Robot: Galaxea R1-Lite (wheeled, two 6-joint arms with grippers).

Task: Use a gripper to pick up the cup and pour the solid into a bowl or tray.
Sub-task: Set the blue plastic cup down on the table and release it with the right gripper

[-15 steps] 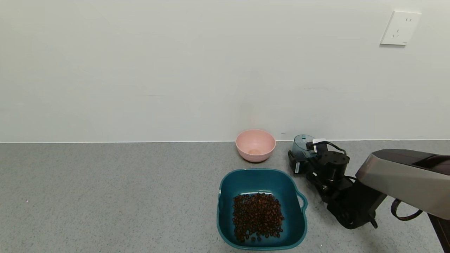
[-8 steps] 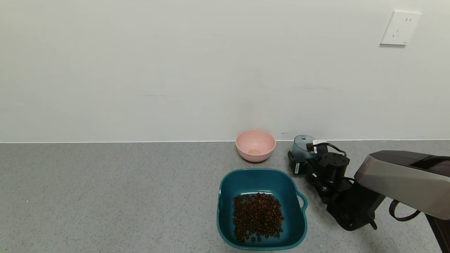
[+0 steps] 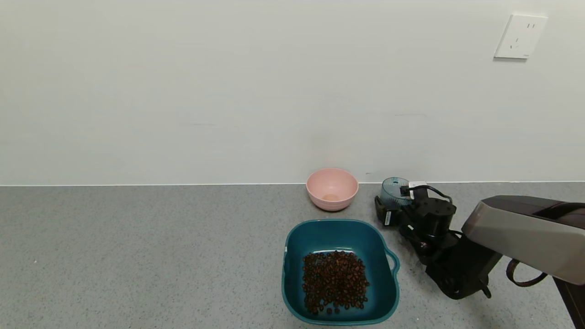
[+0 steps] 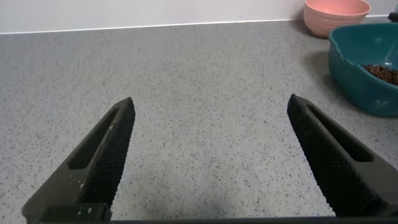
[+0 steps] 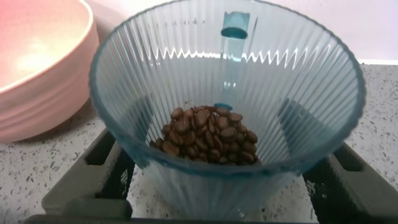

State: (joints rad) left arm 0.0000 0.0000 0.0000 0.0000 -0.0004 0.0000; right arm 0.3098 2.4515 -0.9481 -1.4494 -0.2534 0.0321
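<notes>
The ribbed grey-blue cup (image 3: 393,188) stands upright near the wall, right of the pink bowl. My right gripper (image 3: 394,202) is opening around the cup, one black finger on each side of its lower body. In the right wrist view the cup (image 5: 227,62) holds a small heap of brown beans (image 5: 208,132). The teal basin (image 3: 339,228) sits in front of the cup, to its left, with many beans (image 3: 335,281) on its floor. My left gripper (image 4: 210,102) is open and empty over bare counter, out of the head view.
A small pink bowl (image 3: 332,188) stands by the wall just left of the cup, and also shows in the right wrist view (image 5: 37,68). The basin's loop handle (image 3: 393,261) points toward my right arm. The grey counter stretches away to the left. A wall socket (image 3: 521,36) is high on the right.
My right gripper has opened slightly wider around the cup. The basin, beans and pink bowl have not moved.
</notes>
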